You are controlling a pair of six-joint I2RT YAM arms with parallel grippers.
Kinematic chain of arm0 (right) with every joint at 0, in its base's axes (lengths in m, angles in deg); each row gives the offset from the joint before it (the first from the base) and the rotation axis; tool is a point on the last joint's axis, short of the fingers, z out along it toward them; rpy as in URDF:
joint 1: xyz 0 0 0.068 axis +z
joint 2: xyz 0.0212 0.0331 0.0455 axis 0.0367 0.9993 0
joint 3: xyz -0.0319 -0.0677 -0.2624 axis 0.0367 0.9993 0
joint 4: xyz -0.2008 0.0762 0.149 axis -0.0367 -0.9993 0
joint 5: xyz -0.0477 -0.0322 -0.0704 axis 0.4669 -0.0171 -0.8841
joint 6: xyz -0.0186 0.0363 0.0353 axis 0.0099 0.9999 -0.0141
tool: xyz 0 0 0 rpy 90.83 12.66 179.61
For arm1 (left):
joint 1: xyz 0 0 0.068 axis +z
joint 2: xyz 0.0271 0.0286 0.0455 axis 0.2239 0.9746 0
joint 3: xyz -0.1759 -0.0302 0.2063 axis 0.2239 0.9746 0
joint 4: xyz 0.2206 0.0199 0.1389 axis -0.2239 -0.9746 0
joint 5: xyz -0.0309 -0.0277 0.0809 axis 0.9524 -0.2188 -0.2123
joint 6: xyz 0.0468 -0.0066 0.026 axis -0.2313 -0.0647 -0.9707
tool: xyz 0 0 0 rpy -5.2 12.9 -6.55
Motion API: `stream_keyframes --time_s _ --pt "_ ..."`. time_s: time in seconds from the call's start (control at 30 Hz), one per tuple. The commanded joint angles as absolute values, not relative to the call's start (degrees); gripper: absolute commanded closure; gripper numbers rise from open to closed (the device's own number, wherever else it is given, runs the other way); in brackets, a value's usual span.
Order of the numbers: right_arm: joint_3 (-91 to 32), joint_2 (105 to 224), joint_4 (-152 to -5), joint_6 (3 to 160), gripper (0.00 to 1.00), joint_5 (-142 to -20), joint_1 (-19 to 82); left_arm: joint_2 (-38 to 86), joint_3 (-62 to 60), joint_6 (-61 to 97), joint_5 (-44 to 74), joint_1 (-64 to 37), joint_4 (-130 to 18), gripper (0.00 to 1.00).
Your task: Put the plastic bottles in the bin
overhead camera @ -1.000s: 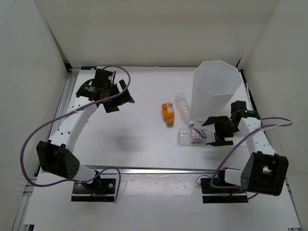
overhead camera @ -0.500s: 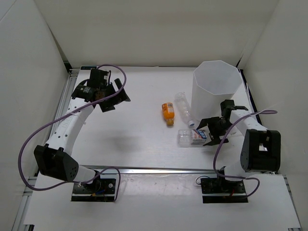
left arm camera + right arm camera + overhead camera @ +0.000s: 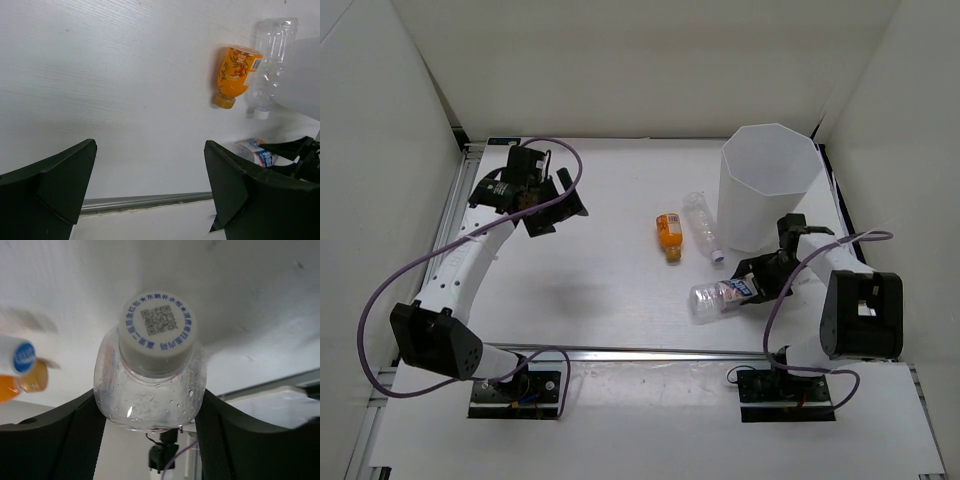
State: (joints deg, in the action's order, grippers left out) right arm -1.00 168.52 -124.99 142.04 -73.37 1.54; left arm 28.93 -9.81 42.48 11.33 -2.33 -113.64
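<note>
My right gripper [image 3: 758,284] is shut on a clear bottle with a blue-white label [image 3: 723,296], which is tilted with its base toward the front left. In the right wrist view that bottle [image 3: 150,390] fills the space between the fingers [image 3: 150,412], its printed white cap facing the camera. An orange bottle [image 3: 668,235] and a clear bottle with a white cap [image 3: 702,226] lie side by side mid-table. The tall white bin [image 3: 768,185] stands at the back right. My left gripper [image 3: 555,205] hangs open over the back left, holding nothing [image 3: 150,192]; from there I see the orange bottle [image 3: 235,75].
White walls close in the table on three sides. An aluminium rail [image 3: 650,353] runs along the near edge. Purple cables loop from both arms. The bin's side [image 3: 305,75] stands just beyond the clear bottle [image 3: 270,60].
The right gripper has shut on the blue-white labelled bottle and swung it a little forward and left, tilted. The left arm has barely shifted.
</note>
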Motion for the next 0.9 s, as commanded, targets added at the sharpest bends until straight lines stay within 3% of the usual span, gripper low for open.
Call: stream_keyframes --time_s 0.0,0.03,0.13,0.37,0.6,0.87 --pt "-1.6 162.8 -132.7 137.0 0.76 -73.1 2.4 25.2 -9.2 41.8 8.4 -2.2 -114.5 0.00" --pt "-2.6 159.3 -134.6 136.3 0.82 -72.5 3.3 24.6 -9.2 42.3 7.6 -2.2 -115.1 0.00" --pt "-8.8 150.6 -142.5 135.2 0.87 -70.5 5.6 24.1 -9.7 42.9 5.5 -2.2 -115.7 0.00" --pt "-41.3 142.5 -155.5 134.1 0.89 -72.0 6.1 23.0 -8.0 44.2 3.6 -2.2 -116.3 0.00" --pt "-73.0 154.5 -149.9 123.4 0.86 -82.2 3.7 21.0 -6.8 44.7 3.1 -2.2 -115.1 0.00" --pt "-78.6 167.0 -133.1 112.2 0.79 -90.0 0.6 19.9 -3.0 42.7 14.7 -1.6 -109.9 0.00"
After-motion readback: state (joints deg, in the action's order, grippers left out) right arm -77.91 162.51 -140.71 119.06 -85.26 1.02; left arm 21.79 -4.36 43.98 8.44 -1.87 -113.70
